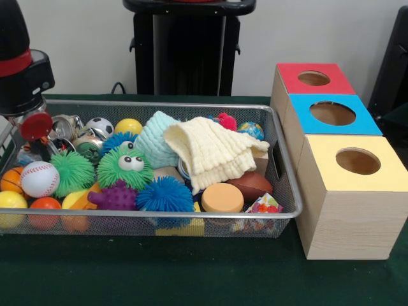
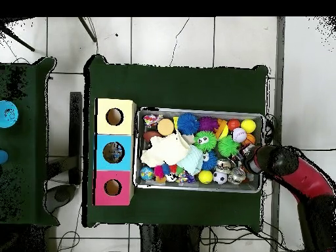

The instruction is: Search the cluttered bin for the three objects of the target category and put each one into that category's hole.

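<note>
Gripper point(image 1: 39, 137) hangs low over the wire bin's point(image 1: 191, 106) left end in the front view, among the silver cans point(image 1: 64, 126); its opening cannot be told. Arm point(image 2: 298, 174) reaches in from outside the bin.

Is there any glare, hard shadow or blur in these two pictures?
Front view: even soft light, only a small shine on the silver wire-mesh bin's rim; the red and black robot arm is cut off at the edge. Overhead view: the yellow, blue and red topped wooden box is clear, the bin's contents small but easy to tell.
</note>
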`<state>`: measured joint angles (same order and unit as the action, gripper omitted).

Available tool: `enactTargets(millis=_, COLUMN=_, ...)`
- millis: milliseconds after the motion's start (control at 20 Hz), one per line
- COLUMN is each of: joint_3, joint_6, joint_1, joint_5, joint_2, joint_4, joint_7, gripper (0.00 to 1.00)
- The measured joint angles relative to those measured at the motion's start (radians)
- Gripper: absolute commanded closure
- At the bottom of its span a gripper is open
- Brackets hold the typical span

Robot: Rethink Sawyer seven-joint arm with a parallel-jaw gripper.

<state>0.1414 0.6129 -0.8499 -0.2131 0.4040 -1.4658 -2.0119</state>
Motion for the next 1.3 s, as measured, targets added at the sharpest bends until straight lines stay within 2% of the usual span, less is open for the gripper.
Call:
enactTargets(millis=300, joint_3=0.004, joint_6=0.0, joint_1=-0.001, joint_5=-0.016, joint_2=0.002, joint_4=0.0, joint_7=0.0, gripper=0.0)
enactTargets(millis=350, joint_3=0.01, joint_6=0.0, joint_1=-0.003, joint_5=-0.023, joint_2=0.002, joint_4=0.0, joint_7=0.0, gripper=1.0)
enactTargets(millis=1300, joint_3=0.037, joint_6=0.0, joint_1=-0.008, joint_5=-0.068, joint_2=0.016, joint_4=0.007, joint_7=0.0, gripper=1.0)
